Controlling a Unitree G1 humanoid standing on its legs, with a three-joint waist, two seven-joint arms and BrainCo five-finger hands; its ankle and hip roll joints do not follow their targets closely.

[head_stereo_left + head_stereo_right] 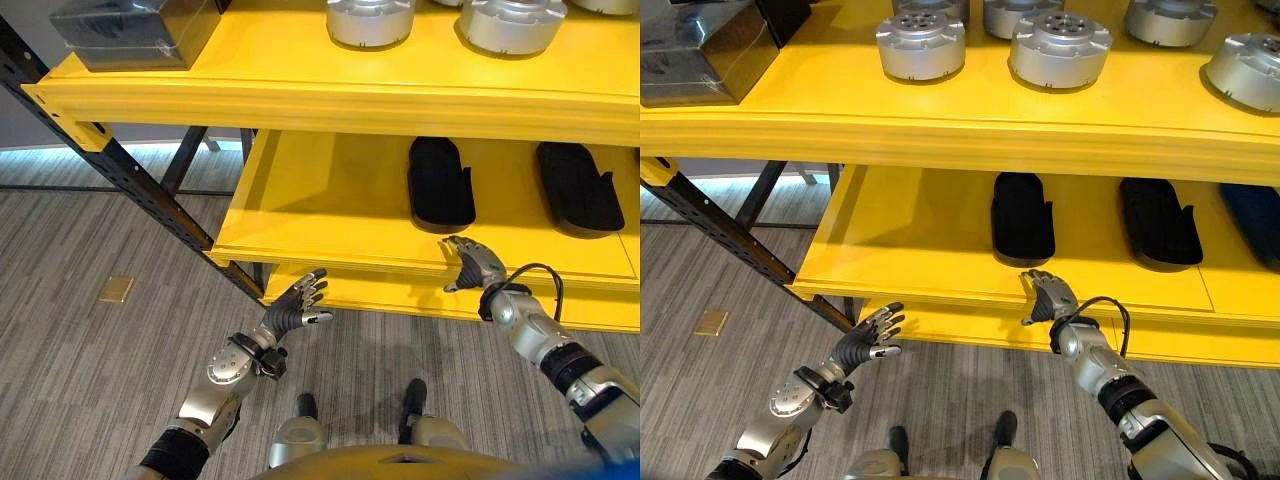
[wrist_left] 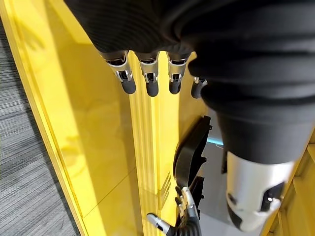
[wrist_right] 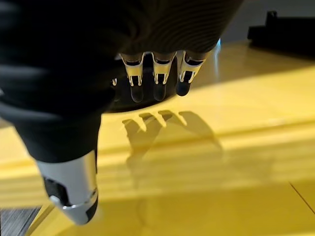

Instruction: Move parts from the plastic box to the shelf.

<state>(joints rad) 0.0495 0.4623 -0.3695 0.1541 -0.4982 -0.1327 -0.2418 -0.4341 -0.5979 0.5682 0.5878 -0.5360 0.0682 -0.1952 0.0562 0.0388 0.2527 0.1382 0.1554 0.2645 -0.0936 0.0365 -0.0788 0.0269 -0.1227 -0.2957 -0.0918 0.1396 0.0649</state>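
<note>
Two black moulded parts (image 1: 440,182) (image 1: 578,186) lie on the lower yellow shelf (image 1: 320,200). My right hand (image 1: 475,265) hovers over that shelf's front edge, just in front of the nearer black part, fingers straight and holding nothing. In the right wrist view its fingers (image 3: 156,78) point across the yellow board. My left hand (image 1: 300,305) is open and empty, below and in front of the shelf's left corner. Several round silver parts (image 1: 921,44) (image 1: 1060,48) stand on the upper shelf (image 1: 300,95). A dark plastic box (image 1: 135,30) sits at that shelf's left end.
A black perforated rack strut (image 1: 130,175) slants down at the left of the shelves. A small tan plate (image 1: 117,289) lies on the grey floor. The lower shelf's left half is bare yellow board.
</note>
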